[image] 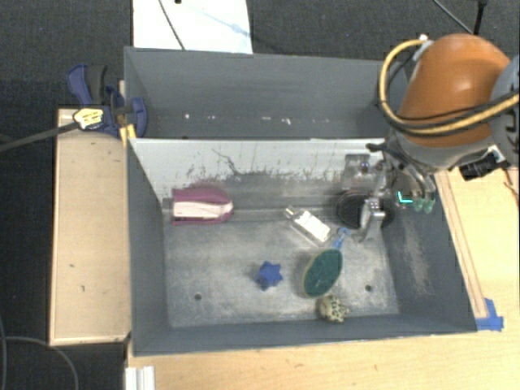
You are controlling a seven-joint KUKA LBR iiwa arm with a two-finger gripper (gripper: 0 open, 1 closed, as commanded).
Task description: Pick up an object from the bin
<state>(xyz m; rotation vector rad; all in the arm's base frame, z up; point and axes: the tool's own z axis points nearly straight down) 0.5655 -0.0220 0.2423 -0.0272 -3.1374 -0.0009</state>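
Note:
My gripper (372, 211) hangs low at the back right of the bin floor, close to the right wall. A black rounded thing (349, 210) sits right against its left side; whether the gripper holds it I cannot tell. Just below the gripper lies a dark green oval brush (322, 272) whose short blue handle (340, 236) points up toward it. A small clear and white packet (308, 224) lies tilted to the gripper's left.
A blue star-shaped piece (268, 275) lies mid-floor. A spotted beige lump (332, 309) rests by the front wall. A pink and maroon block (201, 204) sits at the back left. The orange-covered arm overhangs the bin's right back corner.

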